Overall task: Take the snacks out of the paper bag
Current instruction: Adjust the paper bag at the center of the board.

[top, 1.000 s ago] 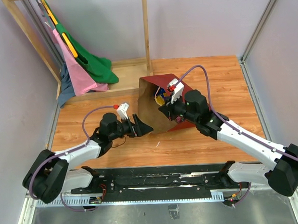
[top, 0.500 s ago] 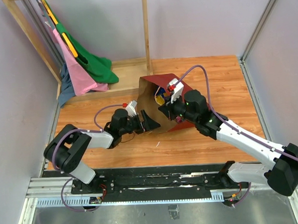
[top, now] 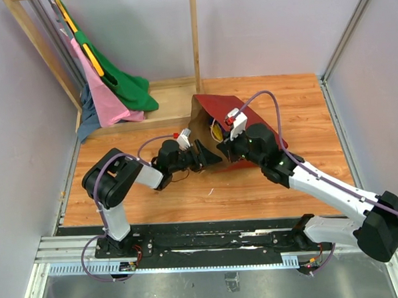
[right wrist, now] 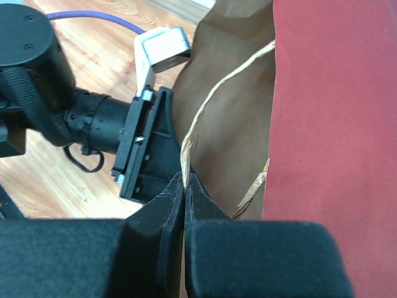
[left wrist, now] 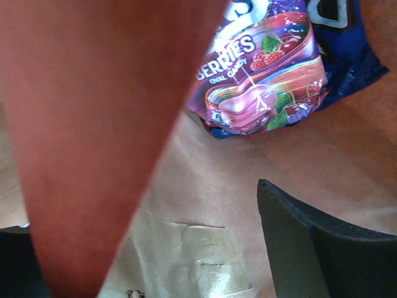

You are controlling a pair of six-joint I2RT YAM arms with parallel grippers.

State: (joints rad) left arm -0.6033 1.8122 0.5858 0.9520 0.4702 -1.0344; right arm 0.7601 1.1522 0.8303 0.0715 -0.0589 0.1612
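The dark red paper bag (top: 218, 102) lies on its side, mouth facing left. My right gripper (top: 223, 148) is shut on its thin string handle (right wrist: 217, 87), pinched at the fingertips of that gripper (right wrist: 185, 177). My left gripper (top: 206, 154) is open at the bag's mouth; the bag wall (left wrist: 93, 124) stands between its fingers, the right finger (left wrist: 322, 248) inside. Deeper in, on the brown kraft lining, lie a purple berries candy packet (left wrist: 260, 81) and a blue chip bag (left wrist: 347, 56) of the snacks. A bit of yellow and blue (top: 216, 129) shows in the mouth from above.
A wooden rack (top: 195, 42) stands at the back left with pink, green and blue garments (top: 109, 93) hanging to the floor. Grey walls close in both sides. A black rail (top: 210, 242) runs along the near edge.
My left arm has stretched right and pushed its gripper into the bag's mouth. The bag has shifted and tipped to the right. The right gripper has kept its hold on the handle.
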